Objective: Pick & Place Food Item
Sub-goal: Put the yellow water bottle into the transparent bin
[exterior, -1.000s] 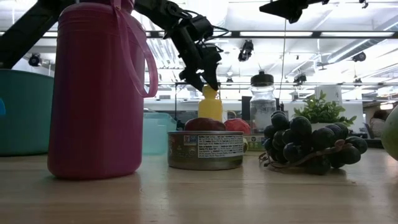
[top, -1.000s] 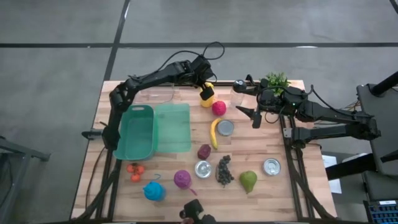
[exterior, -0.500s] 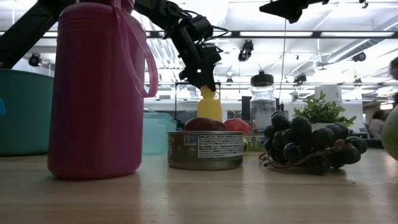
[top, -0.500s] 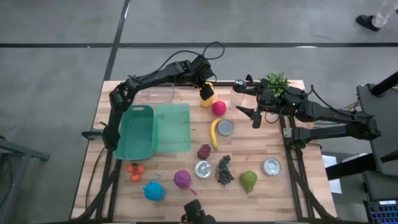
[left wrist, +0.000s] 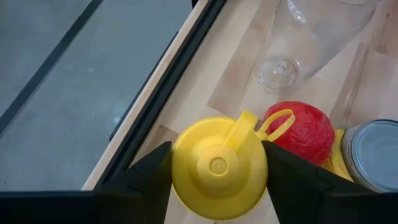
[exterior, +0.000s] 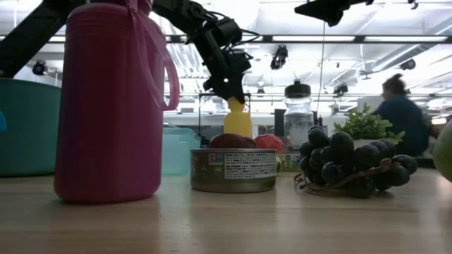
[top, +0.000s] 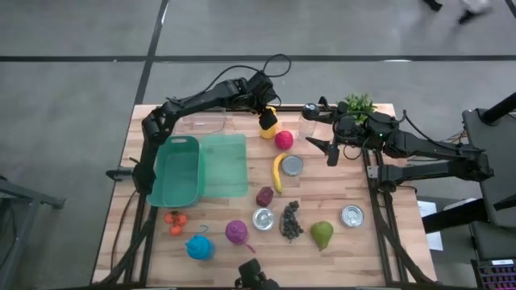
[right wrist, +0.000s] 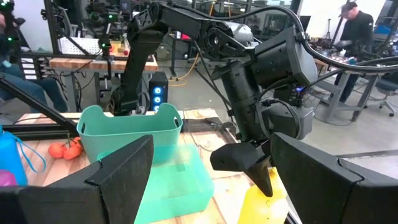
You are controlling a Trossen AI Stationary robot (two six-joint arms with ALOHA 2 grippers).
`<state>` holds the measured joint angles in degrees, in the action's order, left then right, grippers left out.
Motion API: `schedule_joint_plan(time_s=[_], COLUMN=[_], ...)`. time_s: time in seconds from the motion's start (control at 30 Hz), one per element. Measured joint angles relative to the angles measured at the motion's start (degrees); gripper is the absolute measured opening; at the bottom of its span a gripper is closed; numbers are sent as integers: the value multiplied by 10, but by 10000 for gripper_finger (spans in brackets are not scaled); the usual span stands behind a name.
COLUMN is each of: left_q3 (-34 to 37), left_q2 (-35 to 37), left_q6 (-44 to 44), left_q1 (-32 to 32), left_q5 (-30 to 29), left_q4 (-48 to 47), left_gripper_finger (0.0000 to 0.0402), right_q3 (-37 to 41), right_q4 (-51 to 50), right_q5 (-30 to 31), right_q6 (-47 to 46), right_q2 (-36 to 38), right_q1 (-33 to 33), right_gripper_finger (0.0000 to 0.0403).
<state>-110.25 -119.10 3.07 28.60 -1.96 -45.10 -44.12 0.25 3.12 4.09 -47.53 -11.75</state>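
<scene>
A yellow squeeze bottle [top: 268, 123] with a round cap stands upright on the table near the far edge, beside a red fruit [top: 284, 139]. My left gripper [left wrist: 216, 152] reaches down over it and is shut on its top; the low view shows the fingers [exterior: 233, 92] at the bottle's neck [exterior: 239, 106]. In that view a can hides the bottle's base. My right gripper [top: 326, 151] hangs open and level above the table's right part, with nothing between its fingers [right wrist: 127, 168]. My left gripper pinches the yellow bottle's cap [left wrist: 180, 168] between its two fingers, one on each side of it. The fingers come slanting down from above and from the table's left. The bottle stands upright under them.
A clear jar [top: 308, 121] stands just right of the bottle, a banana [top: 277, 173] and a closed can [top: 292, 165] nearer. Two green bins [top: 179, 171] [top: 224, 165] sit at the left. Grapes [top: 290, 220], a pear [top: 322, 234], cans and a pink jug [top: 236, 232] fill the near part.
My left gripper has shut its fingers onto the yellow bottle's top without moving otherwise. The bottle stands where it was. My right arm has kept still.
</scene>
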Motion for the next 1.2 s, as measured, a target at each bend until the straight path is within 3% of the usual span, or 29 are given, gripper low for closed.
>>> schedule_joint_plan(time_s=[0.23,0.43,0.83,1.2], left_q3=[-20,-30,-29,89], left_q2=[18,63,194,326], left_q6=[0,-5,-132,-241], left_q1=[0,0,1,23], left_q5=[-3,-41,-189,-273], left_q4=[-36,-55,-179,-195], left_gripper_finger=[213,213,213,216], right_q3=[0,0,0,0], right_q4=[0,0,0,0], right_q5=[0,0,0,0], right_q6=[0,0,0,0], right_q2=[0,0,0,0], right_q1=[0,0,0,0], right_gripper_finger=[323,323,323,323])
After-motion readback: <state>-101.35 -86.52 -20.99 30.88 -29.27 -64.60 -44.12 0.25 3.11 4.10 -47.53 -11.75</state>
